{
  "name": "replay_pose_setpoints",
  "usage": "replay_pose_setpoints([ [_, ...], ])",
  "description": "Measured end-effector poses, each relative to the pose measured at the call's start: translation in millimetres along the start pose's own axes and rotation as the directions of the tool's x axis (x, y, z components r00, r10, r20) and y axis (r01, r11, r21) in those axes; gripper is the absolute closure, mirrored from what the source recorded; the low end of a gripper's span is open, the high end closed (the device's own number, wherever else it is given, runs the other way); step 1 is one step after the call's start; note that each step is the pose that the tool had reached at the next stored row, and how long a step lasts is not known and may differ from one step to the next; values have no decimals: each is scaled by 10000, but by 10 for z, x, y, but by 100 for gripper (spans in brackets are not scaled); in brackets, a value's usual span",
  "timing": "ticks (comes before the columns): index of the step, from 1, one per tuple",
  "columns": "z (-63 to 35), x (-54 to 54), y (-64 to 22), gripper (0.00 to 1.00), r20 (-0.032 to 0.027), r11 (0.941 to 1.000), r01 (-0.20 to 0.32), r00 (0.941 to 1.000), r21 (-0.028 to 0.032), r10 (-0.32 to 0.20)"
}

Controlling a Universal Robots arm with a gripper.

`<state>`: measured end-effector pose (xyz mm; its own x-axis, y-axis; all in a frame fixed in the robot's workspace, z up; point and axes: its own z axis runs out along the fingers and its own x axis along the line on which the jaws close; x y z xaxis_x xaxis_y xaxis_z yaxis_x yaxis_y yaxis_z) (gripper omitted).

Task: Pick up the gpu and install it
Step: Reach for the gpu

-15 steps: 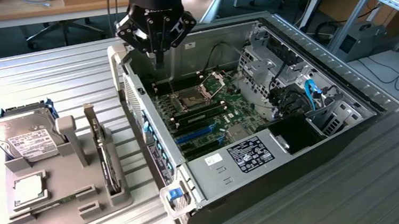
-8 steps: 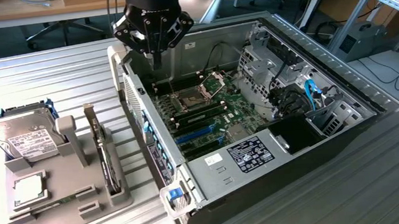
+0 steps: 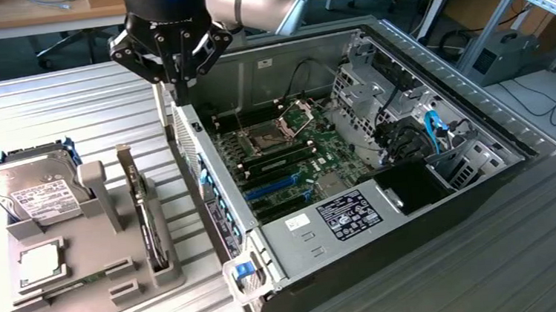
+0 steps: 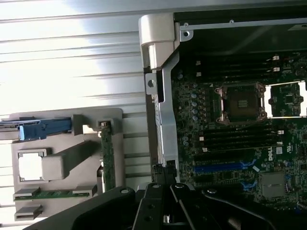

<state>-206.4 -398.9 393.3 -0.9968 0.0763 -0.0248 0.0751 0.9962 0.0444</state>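
Looking first at the exterior view, we find the jaws closed on nothing, their black fingertips [image 3: 180,85] pressed together at ten o'clock of the scene, just above the rim of the open computer case [image 3: 271,63] where it meets the ribbed metal desk [image 3: 76,112]. The gpu [image 3: 141,204] sits well apart from them, toward seven o'clock from the jaws, standing on its long edge in a slot of the grey holder [image 3: 90,297] that lies on the desk beside the case. At nine o'clock of the gpu a silver hard drive [image 3: 33,192] with a white label leans tilted in the same holder, and at eight o'clock of the gpu a small square chip [image 3: 40,263] lies flat in its recess. Inside the case, the motherboard [image 3: 298,158] faces up with an open processor socket [image 3: 259,139] near its middle, blue card slots [image 3: 275,188] toward six o'clock of the socket, and a power supply [image 3: 347,214] at five o'clock. From the wrist view we see the gpu [image 4: 107,158] edge-on in the holder [image 4: 67,158], a green memory stick [image 4: 53,194] close by in the holder, the chip [image 4: 29,166], the desk [image 4: 72,57], the motherboard [image 4: 230,143], and the jaws shut over the case's [image 4: 160,120] silvery edge.
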Motion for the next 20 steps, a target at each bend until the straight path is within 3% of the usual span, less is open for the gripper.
replay_pose_setpoints([
  [20,-5,161,-12,89,0,10000,0,10000,0,0],
])
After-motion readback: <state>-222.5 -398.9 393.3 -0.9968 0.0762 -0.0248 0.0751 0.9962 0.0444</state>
